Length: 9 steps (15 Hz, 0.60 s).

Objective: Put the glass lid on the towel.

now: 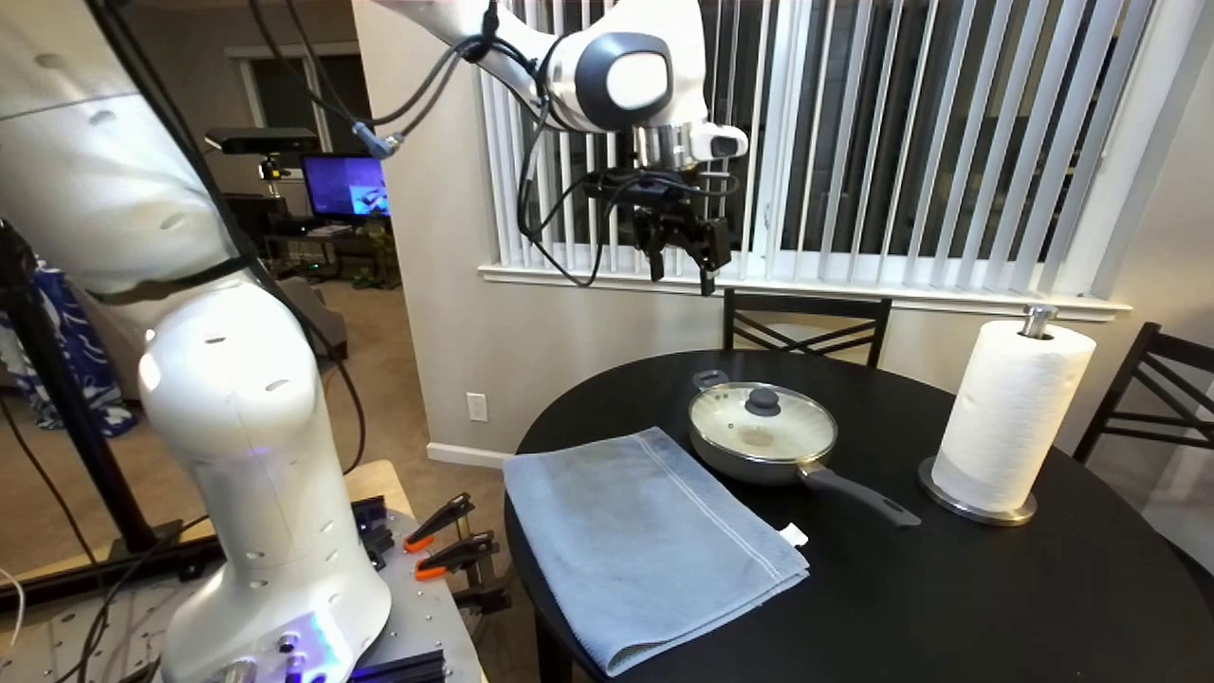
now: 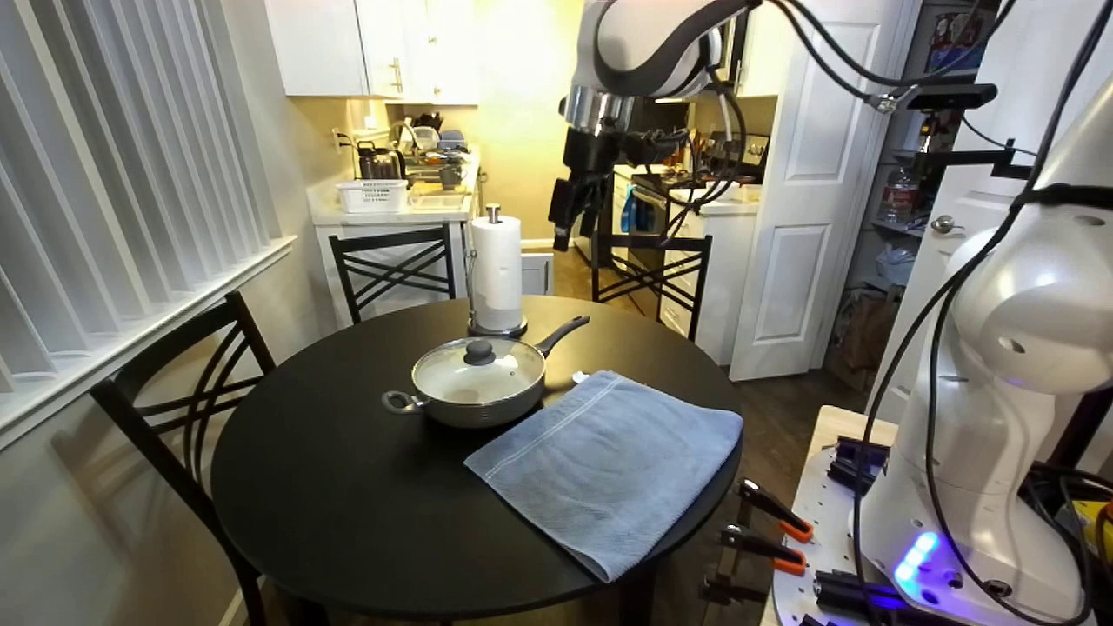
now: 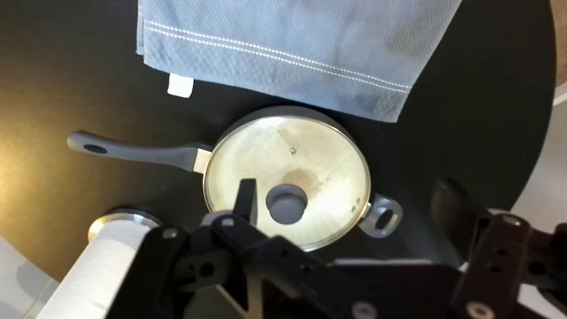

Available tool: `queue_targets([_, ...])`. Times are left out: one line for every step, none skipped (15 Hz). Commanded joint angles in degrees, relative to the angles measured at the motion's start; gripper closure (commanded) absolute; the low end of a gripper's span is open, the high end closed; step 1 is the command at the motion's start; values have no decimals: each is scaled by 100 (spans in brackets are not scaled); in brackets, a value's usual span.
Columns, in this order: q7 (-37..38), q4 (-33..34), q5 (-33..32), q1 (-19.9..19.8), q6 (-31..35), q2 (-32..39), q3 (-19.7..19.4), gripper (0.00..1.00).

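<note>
Tool (image 3: 347,201) spread wide, holding nothing, well above the pan (image 2: 478,416)

The glass lid (image 1: 759,430) sits on the pan, its dark grey knob (image 3: 287,207) uppermost; the towel (image 1: 645,531) lies flat just beside the pan. The step in hand looks like reaching for the knob. In the wrist view the knob shows off-centre below the tool, so centring first, then descending straight, seems wise; once gripped, the glass lid should rise level before moving sideways. Counted: one glass lid, one pan, one towel, one paper towel roll (image 1: 1015,417) upright near the pan, and, in an exterior view, three chairs (image 2: 391,243) around the pan's table (image 2: 348,487).
</note>
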Motion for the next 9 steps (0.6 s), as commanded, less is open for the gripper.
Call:
queue_targets([214, 485, -102, -144, -160, 838, 74, 0])
queue_targets([51, 209, -13, -127, -21, 511, 68, 0])
queue_targets([52, 275, -15, -139, -17, 673, 70, 0])
queue_targets([53, 291, -16, -140, -16, 723, 71, 0])
queue_targets([53, 292, -16, -139, -16, 711, 71, 0])
queue_targets([52, 292, -15, -138, -18, 675, 72, 0])
queue_targets([52, 292, -15, -137, -18, 643, 72, 0])
queue_targets([52, 292, -15, -137, -18, 627, 72, 0])
queue_targets([52, 292, -15, -136, -19, 615, 72, 0])
